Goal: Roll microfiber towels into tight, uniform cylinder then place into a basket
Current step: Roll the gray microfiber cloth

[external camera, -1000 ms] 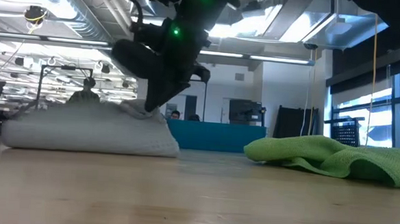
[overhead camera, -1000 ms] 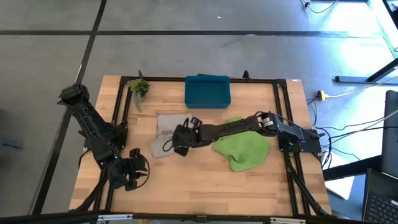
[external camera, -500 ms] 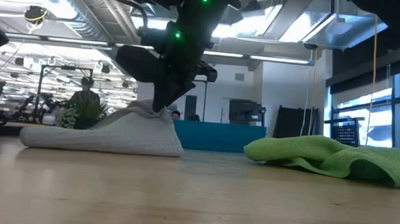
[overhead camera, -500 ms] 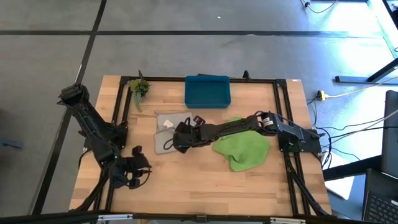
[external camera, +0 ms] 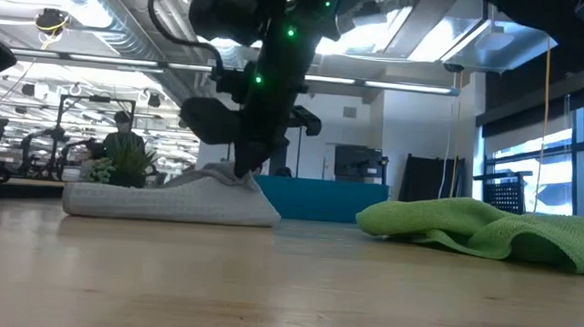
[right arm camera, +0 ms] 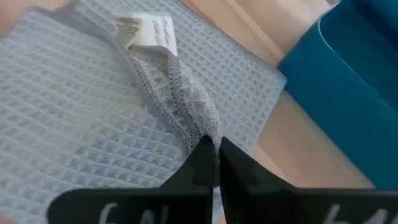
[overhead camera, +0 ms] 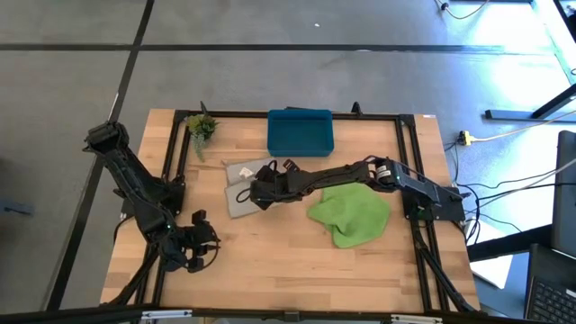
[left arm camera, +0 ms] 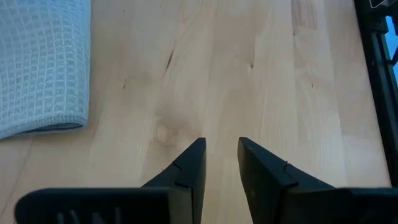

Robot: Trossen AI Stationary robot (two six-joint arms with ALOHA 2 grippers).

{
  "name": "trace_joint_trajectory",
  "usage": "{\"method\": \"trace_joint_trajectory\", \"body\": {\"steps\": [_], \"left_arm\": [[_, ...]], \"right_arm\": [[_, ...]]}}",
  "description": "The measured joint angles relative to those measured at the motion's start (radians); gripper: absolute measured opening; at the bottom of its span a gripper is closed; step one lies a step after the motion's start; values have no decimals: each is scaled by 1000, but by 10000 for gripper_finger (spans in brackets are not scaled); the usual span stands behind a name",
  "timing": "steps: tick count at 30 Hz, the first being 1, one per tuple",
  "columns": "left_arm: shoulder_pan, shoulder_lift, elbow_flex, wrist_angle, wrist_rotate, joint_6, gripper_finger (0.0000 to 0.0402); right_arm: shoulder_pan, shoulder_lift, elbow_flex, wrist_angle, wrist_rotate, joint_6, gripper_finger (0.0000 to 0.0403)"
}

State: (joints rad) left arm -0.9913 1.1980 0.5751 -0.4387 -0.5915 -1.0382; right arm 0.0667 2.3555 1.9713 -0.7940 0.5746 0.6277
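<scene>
Jaws shut — grey towel (right arm camera: pixel 93 118) pinched

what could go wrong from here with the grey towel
1. The right end effector pinches only a thin corner fold of the grey towel; the fold could slip out mid-pull.
2. The grey towel lies folded and flat, not rolled, so pulling on may bunch it rather than form a tight cylinder.
3. The right arm reaches over the green towel and could snag it, and the towel's far edge lies near the basket.

The left end effector waits open over bare table.
</scene>
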Motion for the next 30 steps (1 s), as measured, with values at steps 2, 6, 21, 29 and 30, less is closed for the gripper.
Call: {"method": "trace_joint_trajectory", "body": {"steps": [2, 6, 21, 29, 30], "left_arm": [[0, 0, 0, 1, 0, 0, 86], [-2, 0, 0, 4, 8, 0, 86], [-2, 0, 0, 6, 8, -6, 86], [19, 0, 0, 1, -23, -6, 86], [26, 0, 0, 0, -23, -6, 86]], "right_arm": [[-5, 0, 0, -2, -8, -1, 23], [-17, 0, 0, -2, -89, -4, 46], [-82, 0, 0, -2, -241, 4, 160], [-97, -29, 19, -58, -310, -2, 201], [-93, -33, 26, -70, -310, -4, 201]]}}
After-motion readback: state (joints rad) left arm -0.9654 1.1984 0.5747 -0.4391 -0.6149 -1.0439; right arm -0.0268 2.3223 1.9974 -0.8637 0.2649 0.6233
